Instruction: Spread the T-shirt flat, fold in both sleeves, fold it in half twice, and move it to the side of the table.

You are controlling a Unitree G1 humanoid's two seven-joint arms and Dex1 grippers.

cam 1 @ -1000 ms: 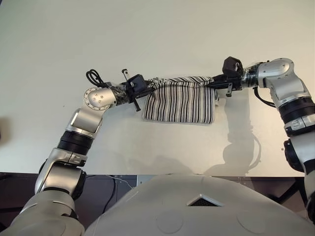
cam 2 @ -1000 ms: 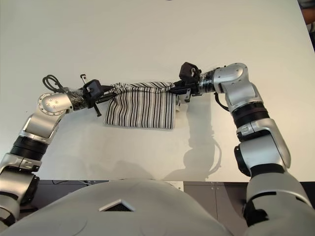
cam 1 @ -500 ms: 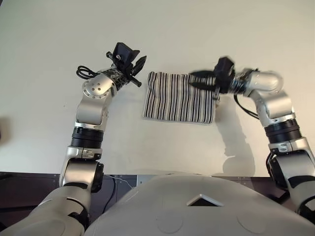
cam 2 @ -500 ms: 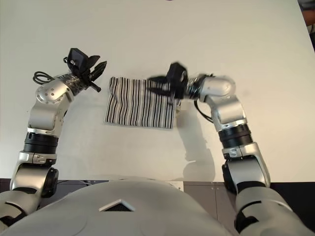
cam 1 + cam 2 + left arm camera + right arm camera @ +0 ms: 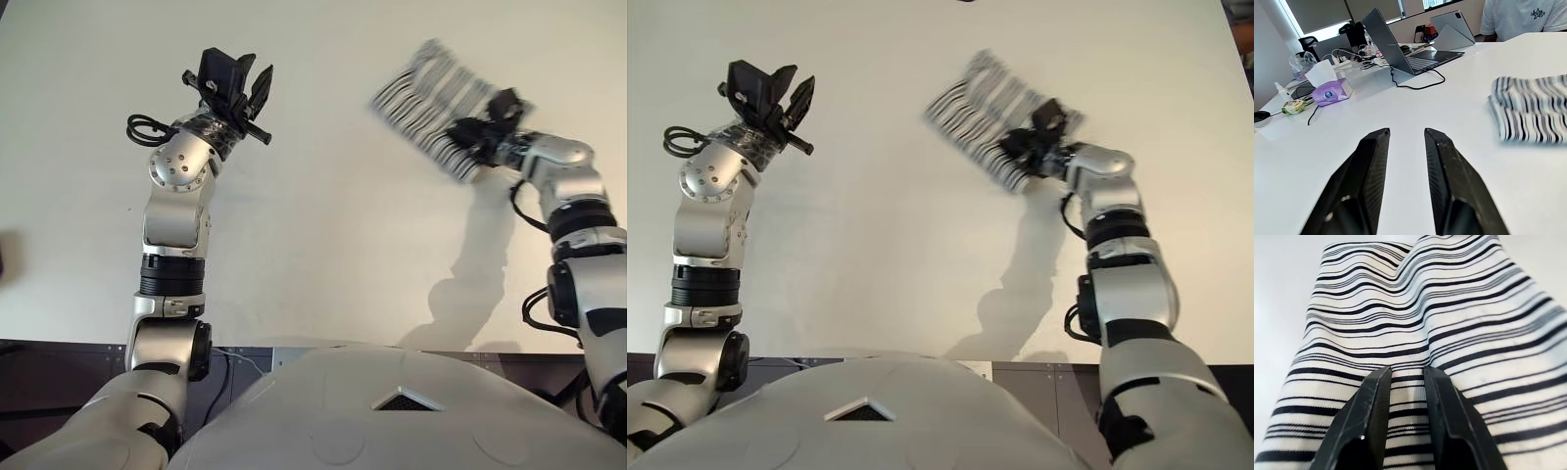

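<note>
The folded black-and-white striped T-shirt (image 5: 431, 98) is at the far right part of the white table (image 5: 323, 225), blurred and skewed at an angle. My right gripper (image 5: 472, 132) is part open, pressing on its near right edge; in the right wrist view the fingertips (image 5: 1378, 382) stand apart on the striped cloth (image 5: 1415, 308). My left gripper (image 5: 261, 80) is raised at the far left, well apart from the shirt. Its fingers (image 5: 1374, 147) stand a little apart with nothing between them, and the shirt (image 5: 1530, 110) lies beyond them on the table.
The left wrist view shows laptops (image 5: 1400, 49), cables, a purple tissue box (image 5: 1327, 90) and small items on the table's far side. A person in a white shirt (image 5: 1518, 17) sits behind that edge.
My right gripper has swept the folded shirt from the table's middle up to the far right. The left arm, which let go a second ago, has risen farther to the far left.
</note>
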